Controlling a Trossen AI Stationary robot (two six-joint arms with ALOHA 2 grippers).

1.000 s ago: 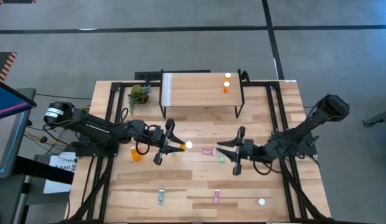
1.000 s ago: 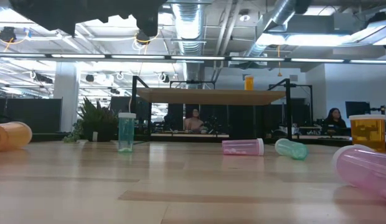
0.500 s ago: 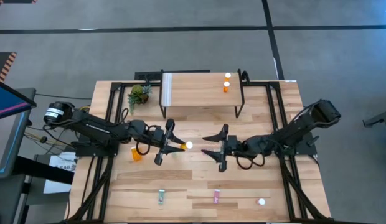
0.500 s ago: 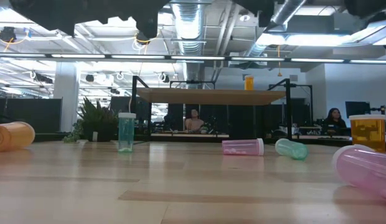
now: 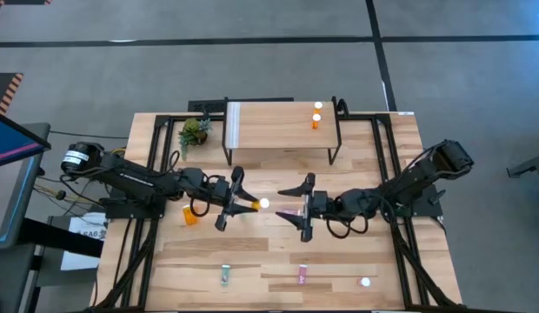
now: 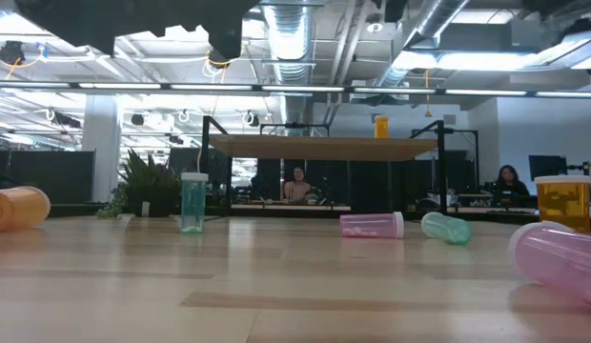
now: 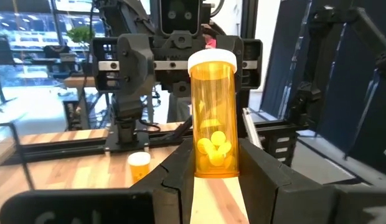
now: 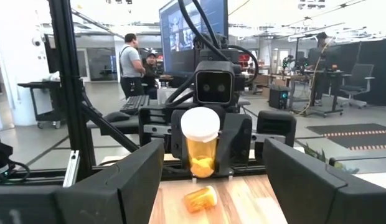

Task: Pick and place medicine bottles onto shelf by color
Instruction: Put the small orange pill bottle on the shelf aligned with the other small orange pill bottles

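My left gripper [image 5: 245, 205] is shut on an orange medicine bottle [image 5: 257, 203] with a white cap, held level above the table's middle. My right gripper [image 5: 287, 205] faces it from the right, open, its fingers [image 8: 127, 180] apart and just short of the cap [image 8: 200, 123]. The shelf [image 5: 278, 128] stands at the far side on black legs, with two orange bottles [image 5: 316, 115] standing on its right end. Another orange bottle [image 5: 191, 216] lies on the table under my left arm. Teal [image 5: 225, 276] and pink [image 5: 302, 275] bottles lie near the front edge. My left gripper pinches the orange bottle's bottom end [image 7: 211, 167] between its two fingers [image 7: 261, 177]. The fingers come level from the table's left and lie along the bottle. The bottle is lifted clear of the table and sticks out level, its white cap [image 7: 211, 61] toward my right gripper.
A small green plant [image 5: 194, 132] stands at the far left beside the shelf. A pink bottle [image 6: 372, 225] and a teal one [image 6: 445, 228] lie on the table below my right gripper. A white-capped bottle [image 5: 365, 282] stands near the front right. People sit in the room behind.
My right gripper has moved toward the table's left, closing on my left gripper and the bottle's cap. My left gripper and its orange bottle have kept still.
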